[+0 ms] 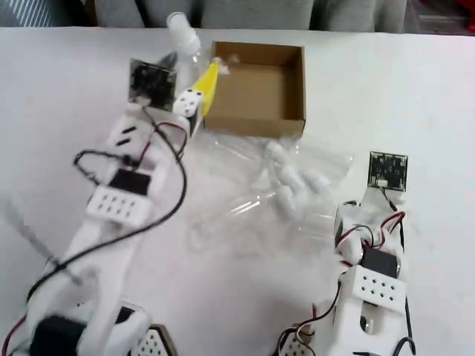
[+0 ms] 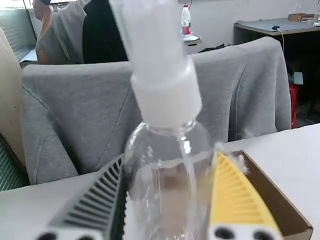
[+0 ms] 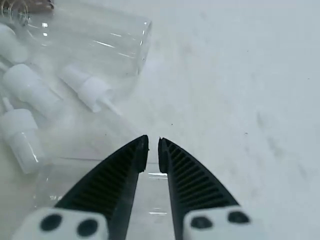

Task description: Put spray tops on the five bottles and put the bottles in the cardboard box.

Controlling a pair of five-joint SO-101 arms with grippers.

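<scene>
left claw point(image 2: 165, 210): clamped on 1 bottle point(image 2: 162, 165); spray top point(image 2: 165, 95) looks seated on its neck
held bottle: raised and tilted, just beside the cardboard box point(image 1: 252, 126) wall on the left arm's side; not inside yet
right claw point(image 3: 152, 150): jaws almost together, nothing held; low over the table point(image 3: 240, 75) beside the pile
pile: loose bottles point(image 3: 95, 40) and loose spray tops point(image 3: 30, 90) lie mixed between box and right arm; uncapped as far as you can see
progress: early, by my judgement; box looks empty of bottles; you have 1 ready to drop in, the other 4 to cap and box
</scene>
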